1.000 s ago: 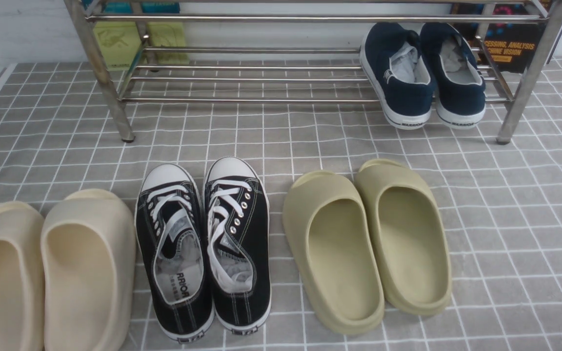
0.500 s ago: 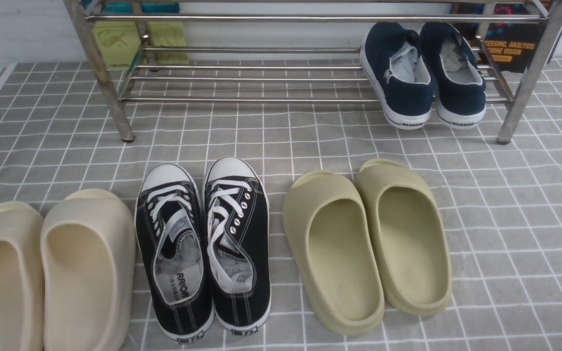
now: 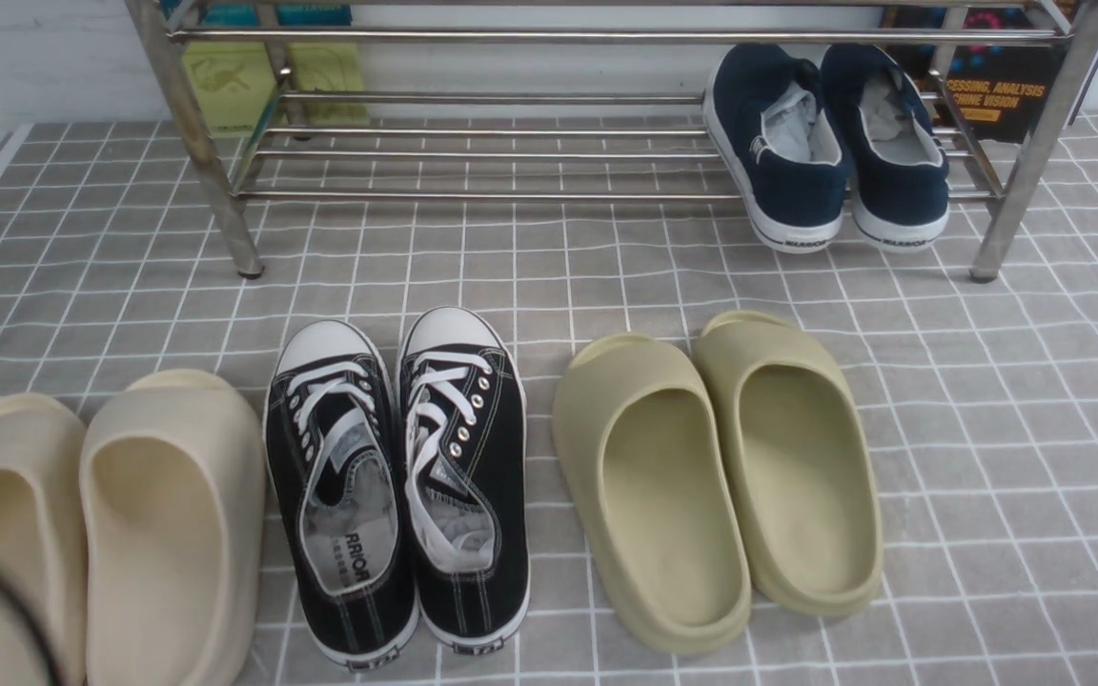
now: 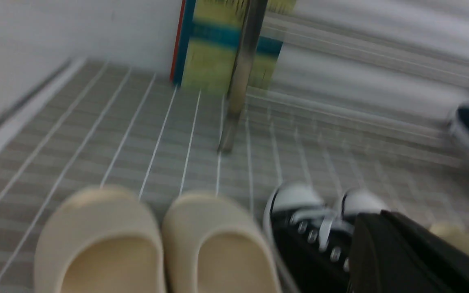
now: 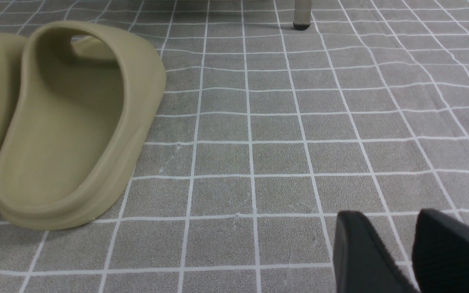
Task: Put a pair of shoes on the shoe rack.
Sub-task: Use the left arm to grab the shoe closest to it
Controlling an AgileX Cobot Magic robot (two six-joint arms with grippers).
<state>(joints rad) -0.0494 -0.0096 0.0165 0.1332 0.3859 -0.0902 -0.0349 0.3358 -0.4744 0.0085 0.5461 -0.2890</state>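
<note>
We saw the pair of shoes (image 3: 387, 495) standing side by side on the grey checked cloth (image 3: 987, 429). Their toes pointed toward the shoe rack (image 3: 511, 195), and they were well apart from it. They stood between the beige slippers (image 3: 101, 534) on the left and the olive slippers (image 3: 716, 476) on the right. The navy sneakers (image 3: 825, 143) sat on the rack's lower shelf, at its right end. The left gripper (image 4: 375, 228) was closed and held nothing. The right gripper (image 5: 391, 219) had its fingers a little apart, also empty, low over the cloth near the olive slippers.

Front view angled down at shoe rack (image 3: 606, 36), wrist views low, sharing beige slippers (image 4: 214, 236), olive slippers (image 5: 75, 122)
</note>
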